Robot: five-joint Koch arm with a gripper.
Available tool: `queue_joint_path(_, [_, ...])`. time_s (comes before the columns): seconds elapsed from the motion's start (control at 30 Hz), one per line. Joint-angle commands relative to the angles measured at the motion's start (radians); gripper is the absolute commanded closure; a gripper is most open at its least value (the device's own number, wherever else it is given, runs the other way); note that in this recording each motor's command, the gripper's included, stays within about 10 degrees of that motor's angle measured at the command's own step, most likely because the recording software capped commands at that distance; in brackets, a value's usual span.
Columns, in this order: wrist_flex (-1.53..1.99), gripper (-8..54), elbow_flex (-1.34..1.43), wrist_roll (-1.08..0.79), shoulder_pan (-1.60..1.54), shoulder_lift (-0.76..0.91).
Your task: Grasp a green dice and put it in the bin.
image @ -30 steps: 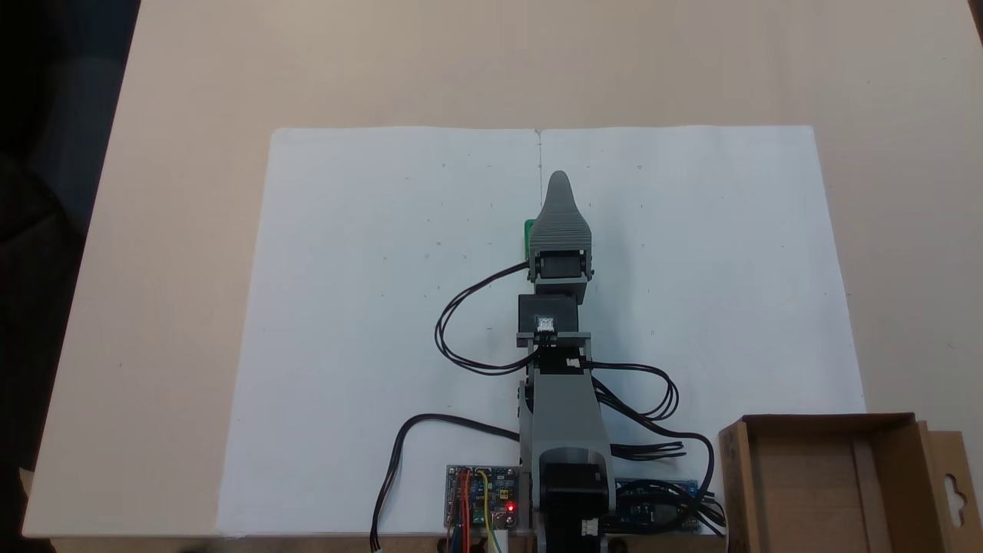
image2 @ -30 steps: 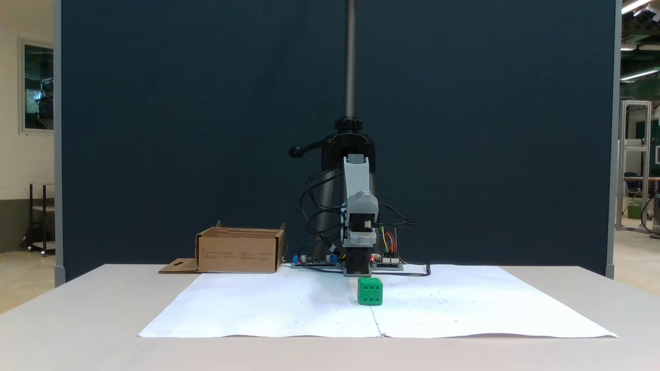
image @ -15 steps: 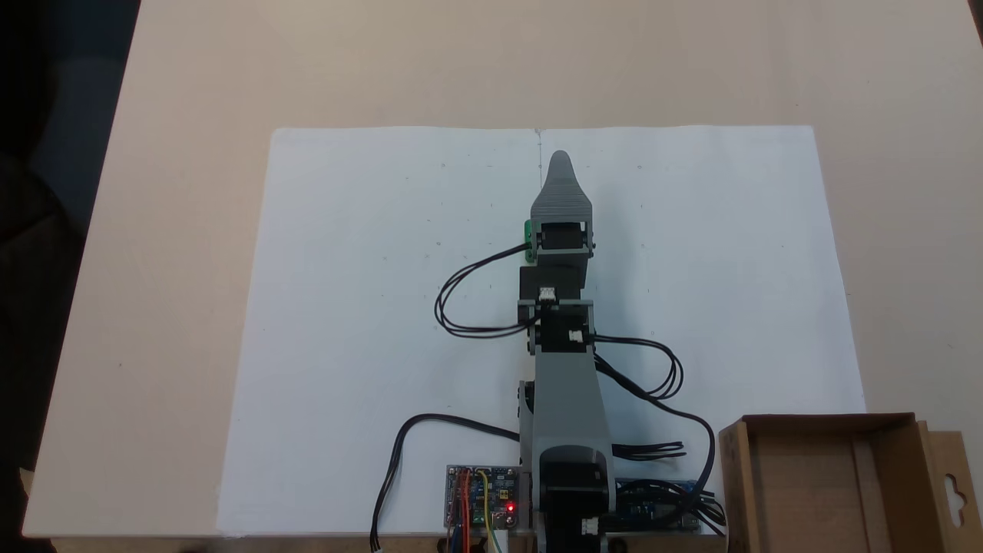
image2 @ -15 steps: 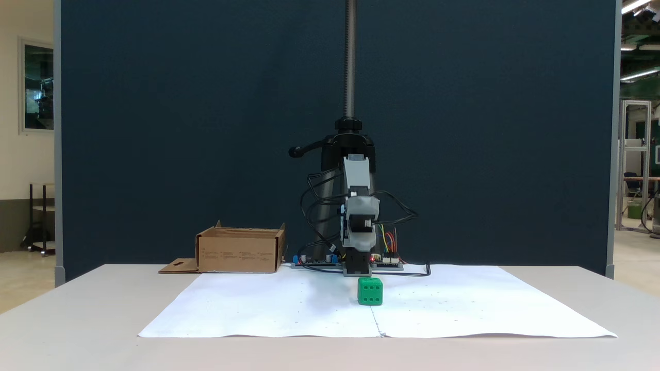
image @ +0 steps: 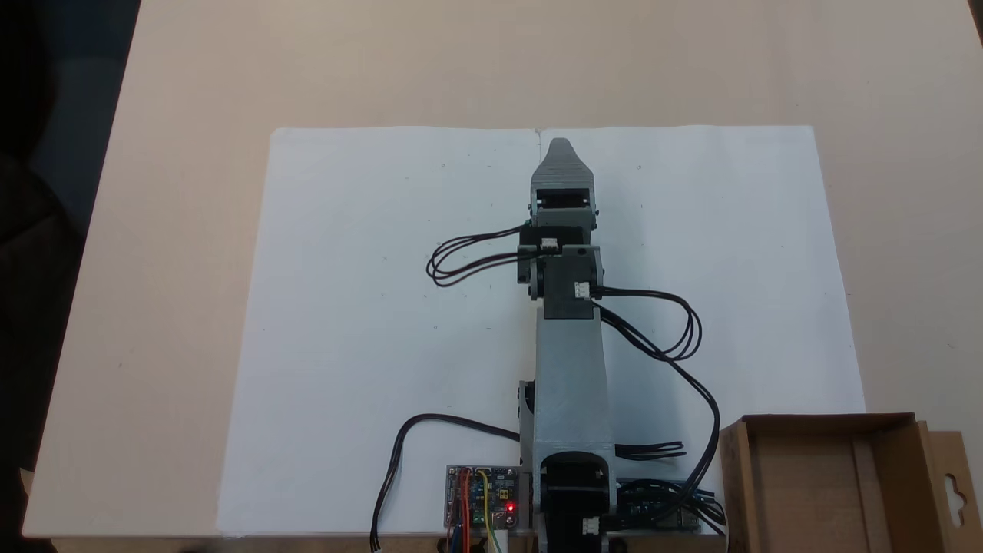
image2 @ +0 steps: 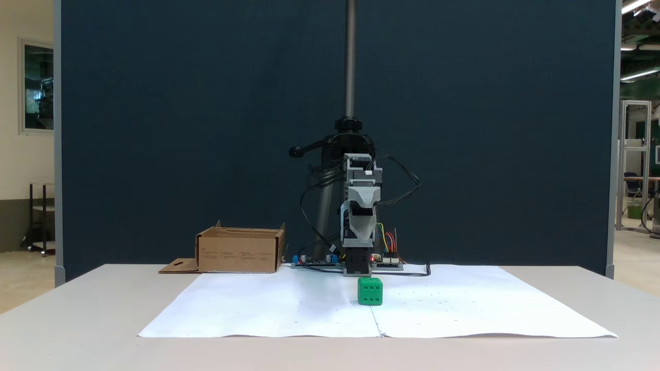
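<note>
A white paper sheet [image2: 289, 309] covers our table before a dark blue screen [image2: 206, 129]. The green dice [image2: 370, 291] sits mid-sheet, below our raised gripper [image: 560, 146]; its jaws are slightly apart. The bin [image2: 240, 250] stands far left.

Dark blue partition [image2: 206, 129] behind the table [image2: 77, 309]; cream wall [image2: 10, 129] left; ceiling strip lights [image2: 633, 6] right.
</note>
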Motion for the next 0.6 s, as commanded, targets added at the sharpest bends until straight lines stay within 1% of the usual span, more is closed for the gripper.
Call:
queue_joint_path(0.0, [0.161,5.3,-0.063,0.015,-0.034,0.089])
queue_joint_path(0.13, [0.371,5.3,-0.129,0.054,-0.037,0.003])
queue_joint_path(0.17, [0.469,5.3,-0.147,0.061,-0.037,-0.012])
queue_joint_path(0.23, [0.522,5.3,-0.175,0.100,-0.037,-0.055])
queue_joint_path(0.4, [0.528,5.3,-0.207,0.161,-0.057,-0.195])
queue_joint_path(0.57, [0.528,5.3,-0.253,0.179,-0.061,-0.307])
